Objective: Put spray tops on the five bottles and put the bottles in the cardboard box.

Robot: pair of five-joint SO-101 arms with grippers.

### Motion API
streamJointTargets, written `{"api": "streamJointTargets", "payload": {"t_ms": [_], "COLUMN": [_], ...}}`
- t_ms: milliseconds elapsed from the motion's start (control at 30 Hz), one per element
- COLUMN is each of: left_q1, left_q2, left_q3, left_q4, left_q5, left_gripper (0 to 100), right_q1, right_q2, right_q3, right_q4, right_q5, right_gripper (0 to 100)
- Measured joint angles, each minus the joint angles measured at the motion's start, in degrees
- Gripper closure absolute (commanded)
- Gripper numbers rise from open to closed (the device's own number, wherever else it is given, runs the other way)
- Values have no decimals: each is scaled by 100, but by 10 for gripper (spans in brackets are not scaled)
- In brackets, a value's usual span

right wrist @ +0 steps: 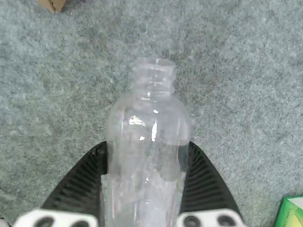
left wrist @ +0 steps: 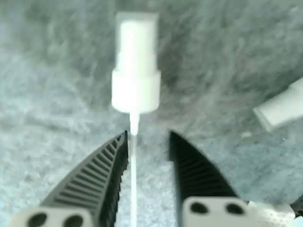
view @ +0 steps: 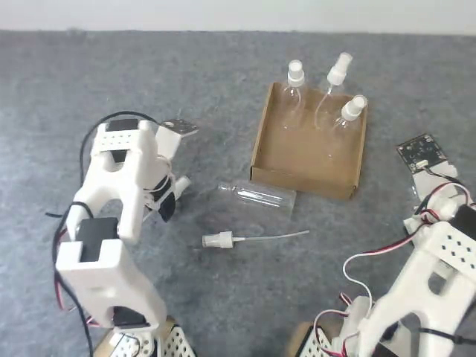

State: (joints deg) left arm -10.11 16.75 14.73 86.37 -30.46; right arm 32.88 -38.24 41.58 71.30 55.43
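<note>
Your right claw [right wrist: 147, 152] is clamped on an open-necked bottle [right wrist: 147, 113]. The thin tube of a spray top [left wrist: 136, 71] runs into your left claw [left wrist: 147, 138], but it is not pinched there. On the carpet [view: 111, 82], a second bare bottle [view: 256, 195] lies just beside the cardboard box [view: 260, 137], which holds three capped bottles [view: 327, 97], and a loose spray top [view: 219, 239] lies near it.

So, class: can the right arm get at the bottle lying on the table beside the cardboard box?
Probably not yet: the right gripper is closed on an open-necked bottle. The lying bottle itself sits unobstructed on the carpet.
</note>
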Motion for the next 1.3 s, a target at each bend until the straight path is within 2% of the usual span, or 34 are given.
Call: {"api": "streamJointTargets", "payload": {"t_ms": [200, 367, 467, 567, 800, 1300], "left_q1": [-9, 105, 273, 510, 677, 510], "left_q2": [0, 0, 0, 114, 1002, 1073], "left_q3": [-229, -1037, -1327, -1371, -1398, -1160], "left_q4": [141, 141, -255, -659, -1020, -1064], "left_q5": [0, 193, 316, 325, 360, 369], "left_gripper": [813, 813, 813, 815, 897, 924], "right_q1": [0, 0, 0, 0, 0, 0], "right_q2": [0, 0, 0, 0, 0, 0], "right_q3": [0, 0, 0, 0, 0, 0], "right_q4": [0, 0, 0, 0, 26, 26], "right_q5": [0, 0, 0, 0, 167, 185], "right_gripper": [993, 993, 993, 993, 993, 993]}}
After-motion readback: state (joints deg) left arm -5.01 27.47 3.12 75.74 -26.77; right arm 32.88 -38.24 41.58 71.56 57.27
